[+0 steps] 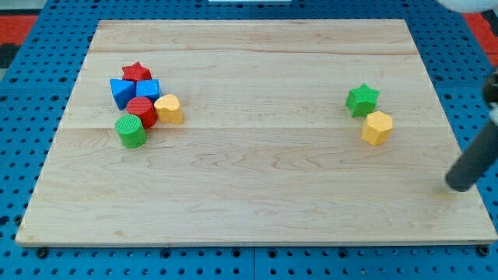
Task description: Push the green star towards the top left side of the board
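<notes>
Right now my tip (461, 185) sits at the view's right edge, touching nothing. Up and left of it is the green star (362, 99), beside a yellow block (377, 127). There is no gripper to open.

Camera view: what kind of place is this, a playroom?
More likely a robot lab bench. A wooden board lies on a blue pegboard full of holes, my tip sits right of the blocks, well away from the green star.
</notes>
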